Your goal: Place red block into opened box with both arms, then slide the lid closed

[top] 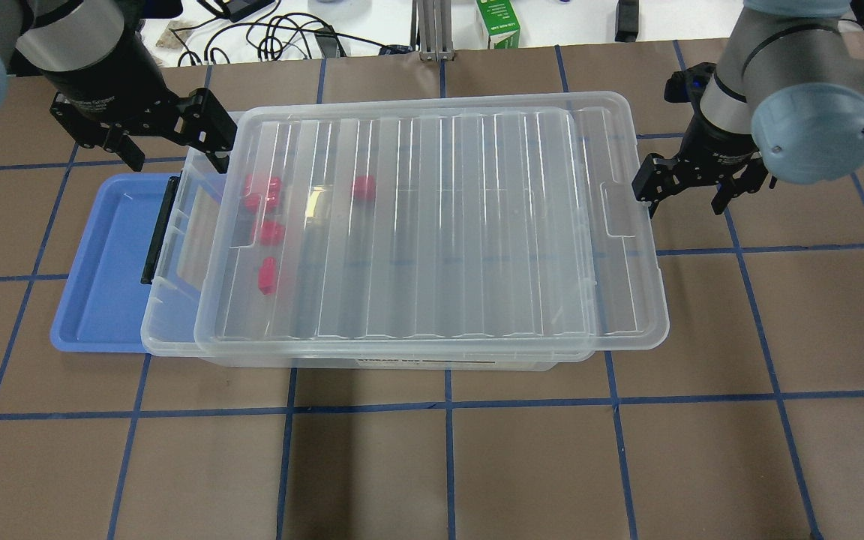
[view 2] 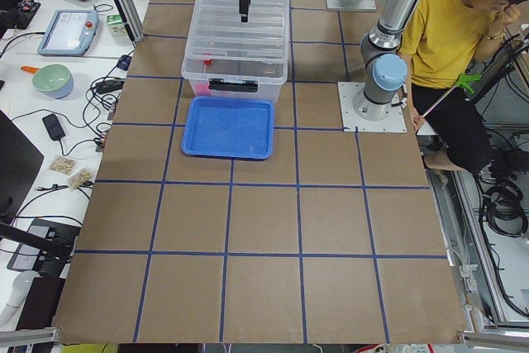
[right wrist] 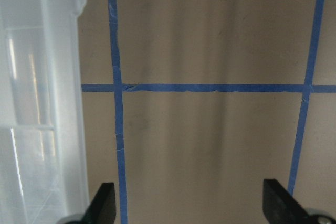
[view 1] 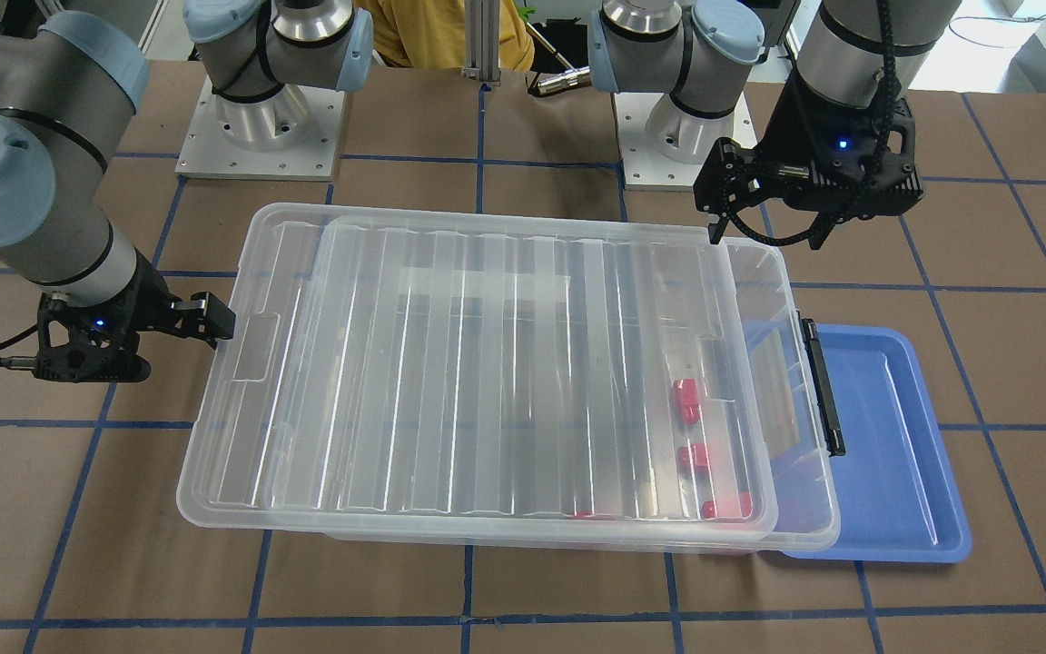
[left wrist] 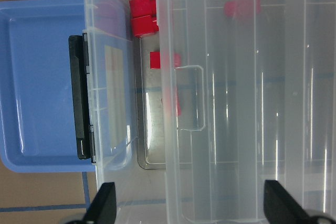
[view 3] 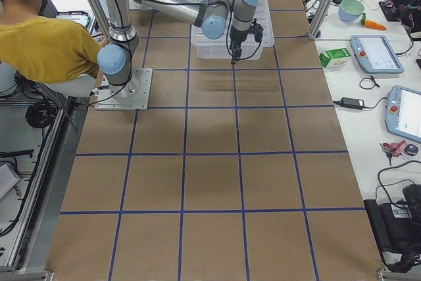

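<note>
The see-through box (top: 166, 341) stands mid-table, its black latch bar (top: 158, 229) at my left. The ridged lid (top: 439, 225) lies on top, shifted toward my right, so a strip at the latch end is uncovered. Several red blocks (top: 272, 232) lie inside near that end. My left gripper (top: 175, 154) hangs open above the box's latch end; its wrist view shows the lid's notch (left wrist: 189, 98) and the latch bar (left wrist: 81, 98) below. My right gripper (top: 685, 201) is open, low beside the lid's other short end, one finger (view 1: 214, 318) close against its edge.
A flat blue tray (top: 94, 285) lies under the box's latch end and sticks out to my left. Blue tape lines cross the brown table (top: 447, 465). A green carton (top: 497, 22) and cables sit at the far edge. A person in yellow (view 2: 455, 31) sits behind the arm bases.
</note>
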Motion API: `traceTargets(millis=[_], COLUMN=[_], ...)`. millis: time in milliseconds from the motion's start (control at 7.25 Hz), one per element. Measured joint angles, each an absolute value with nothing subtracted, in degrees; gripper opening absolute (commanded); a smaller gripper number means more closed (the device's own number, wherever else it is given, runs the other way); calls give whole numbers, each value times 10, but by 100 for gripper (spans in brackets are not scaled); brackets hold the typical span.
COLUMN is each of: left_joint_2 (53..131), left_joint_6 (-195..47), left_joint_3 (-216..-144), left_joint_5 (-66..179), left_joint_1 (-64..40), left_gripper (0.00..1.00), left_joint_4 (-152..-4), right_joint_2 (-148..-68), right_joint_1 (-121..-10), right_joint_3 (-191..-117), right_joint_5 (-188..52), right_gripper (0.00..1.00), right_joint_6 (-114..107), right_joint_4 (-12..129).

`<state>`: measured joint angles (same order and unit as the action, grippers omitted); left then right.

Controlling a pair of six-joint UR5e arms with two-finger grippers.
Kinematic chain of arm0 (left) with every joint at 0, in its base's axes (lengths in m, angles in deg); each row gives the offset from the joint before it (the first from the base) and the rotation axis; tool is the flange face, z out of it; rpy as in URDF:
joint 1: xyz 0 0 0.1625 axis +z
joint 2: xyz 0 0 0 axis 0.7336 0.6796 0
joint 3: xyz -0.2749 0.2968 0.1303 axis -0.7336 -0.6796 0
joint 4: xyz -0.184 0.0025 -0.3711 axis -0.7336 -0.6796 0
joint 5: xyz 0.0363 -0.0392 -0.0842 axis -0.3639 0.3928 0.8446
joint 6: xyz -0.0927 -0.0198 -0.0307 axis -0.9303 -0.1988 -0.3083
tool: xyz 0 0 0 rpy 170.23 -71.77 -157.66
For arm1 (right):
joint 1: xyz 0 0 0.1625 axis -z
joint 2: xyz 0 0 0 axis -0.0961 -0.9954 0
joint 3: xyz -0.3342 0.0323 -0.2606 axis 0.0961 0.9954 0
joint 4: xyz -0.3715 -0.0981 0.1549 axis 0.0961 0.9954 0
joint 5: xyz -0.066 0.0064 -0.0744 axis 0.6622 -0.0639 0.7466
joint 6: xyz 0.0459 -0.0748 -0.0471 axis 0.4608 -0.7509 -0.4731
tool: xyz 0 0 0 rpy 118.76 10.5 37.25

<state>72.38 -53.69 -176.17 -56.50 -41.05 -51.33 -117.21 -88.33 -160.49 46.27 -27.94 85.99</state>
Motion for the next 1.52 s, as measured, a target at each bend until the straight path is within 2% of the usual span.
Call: traceTargets(millis=[966, 1241, 1517], left_joint_2=[723, 723, 723], left_joint_6=[-537, -537, -537], left_joint_3=[-1762, -1762, -1762], left_joint_5=[-566, -566, -566], left_joint_1=[-411, -411, -411], left_gripper=[100, 100, 100], left_joint_4=[-513, -513, -513], right_joint_2=[-1168, -1173, -1199], right_joint_1=[-920, -919, -917], right_joint_3=[-1602, -1578, -1526], right_joint_5=[462, 463, 467], right_gripper=[100, 100, 100], right_joint_6=[-257, -257, -257], right_joint_4=[868, 862, 798])
